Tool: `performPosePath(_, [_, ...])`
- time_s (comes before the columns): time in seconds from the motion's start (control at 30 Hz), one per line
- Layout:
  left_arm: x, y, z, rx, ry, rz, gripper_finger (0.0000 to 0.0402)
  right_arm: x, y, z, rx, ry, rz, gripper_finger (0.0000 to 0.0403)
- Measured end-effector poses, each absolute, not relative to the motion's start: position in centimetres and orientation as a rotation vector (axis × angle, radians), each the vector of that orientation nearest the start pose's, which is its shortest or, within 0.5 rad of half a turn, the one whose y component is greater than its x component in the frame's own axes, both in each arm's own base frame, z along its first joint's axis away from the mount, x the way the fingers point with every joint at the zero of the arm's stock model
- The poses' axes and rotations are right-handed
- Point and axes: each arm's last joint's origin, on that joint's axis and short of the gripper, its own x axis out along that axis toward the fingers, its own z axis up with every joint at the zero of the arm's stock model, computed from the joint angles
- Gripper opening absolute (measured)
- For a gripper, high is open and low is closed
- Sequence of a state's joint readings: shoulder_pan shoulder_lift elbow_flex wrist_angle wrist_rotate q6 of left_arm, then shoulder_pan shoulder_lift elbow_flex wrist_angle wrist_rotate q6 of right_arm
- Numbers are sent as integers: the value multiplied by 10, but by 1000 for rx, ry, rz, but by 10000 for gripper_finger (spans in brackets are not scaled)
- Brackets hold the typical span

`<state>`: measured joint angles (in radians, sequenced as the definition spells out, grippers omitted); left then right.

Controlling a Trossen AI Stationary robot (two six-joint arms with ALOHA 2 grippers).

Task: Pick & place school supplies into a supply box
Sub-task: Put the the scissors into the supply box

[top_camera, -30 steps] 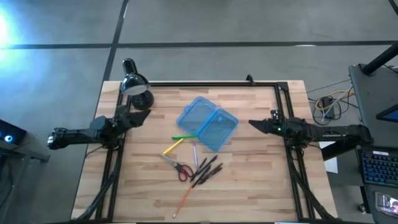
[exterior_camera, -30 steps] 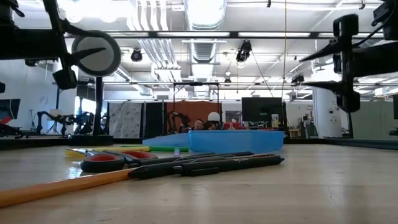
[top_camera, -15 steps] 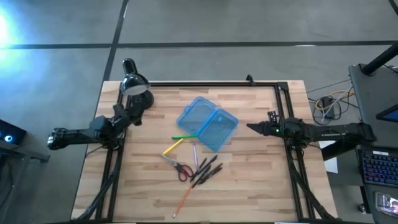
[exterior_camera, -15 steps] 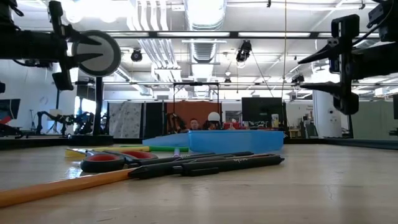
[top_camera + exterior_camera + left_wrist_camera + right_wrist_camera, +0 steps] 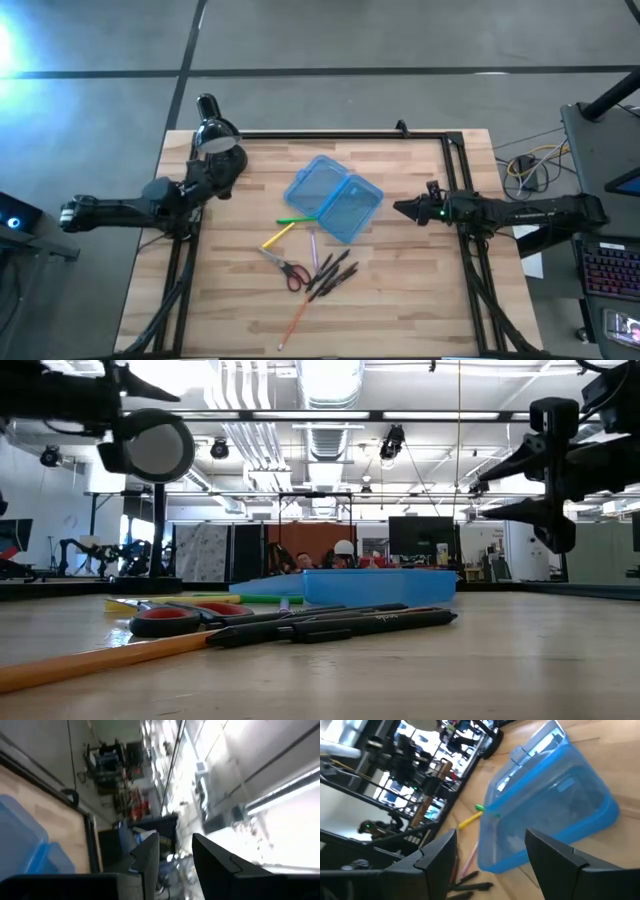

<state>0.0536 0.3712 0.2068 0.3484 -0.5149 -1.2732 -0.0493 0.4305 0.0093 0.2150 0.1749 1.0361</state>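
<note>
Blue translucent plastic at the middle of the table: supply box, hinged open, both halves lying flat side by side. Nothing inside either half; cannot tell which is lid and which is tray.

All school supplies out on the wood, just in front of the box: green pen touching the box's edge, yellow pencil beside it, pale purple pen, red-handled scissors, a crossed bundle of black pens, orange pencil nearest the front edge.

Right gripper raised off the table just right of the box, jaws partly open, pinching nothing, pointed toward box and pens. Left gripper raised near the black desk lamp at the back left corner, jaws parted, nothing between them.

Step in hand, judging by this layout: the first reach, nothing picked yet.

To do it well:
- Start with a loner, such as the orange pencil or the purple pen, not the tangled black bundle.
- Turn the wrist so the jaws straddle the thin shaft crosswise, near its middle.
- Come down close to the wood before closing; thin round shafts likely to roll.
- Release lengthwise over one half of the box.
- Keep the left arm clear of the lamp.
</note>
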Motion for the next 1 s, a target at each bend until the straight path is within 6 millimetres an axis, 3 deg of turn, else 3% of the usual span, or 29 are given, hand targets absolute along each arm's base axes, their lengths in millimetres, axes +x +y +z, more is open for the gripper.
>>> performPosePath(0.33, [174,22,222,-1186,-198,532,101,124,-12,142,990,125,-350,226])
performPosePath(0.47, [202,23,236,-1063,-102,527,101,125,-12,142,991,130,-353,226])
performPosePath(0.6, [230,23,249,-959,244,554,99,125,-13,141,1005,129,-364,226])
performPosePath(0.8, [246,21,253,-1064,749,837,98,125,-15,139,1009,134,-386,226])
performPosePath(0.87, [255,10,258,-993,829,763,98,125,-15,139,1009,138,-392,226])
performPosePath(1.0, [272,-32,267,-600,948,445,99,125,-15,138,1006,144,-390,226])
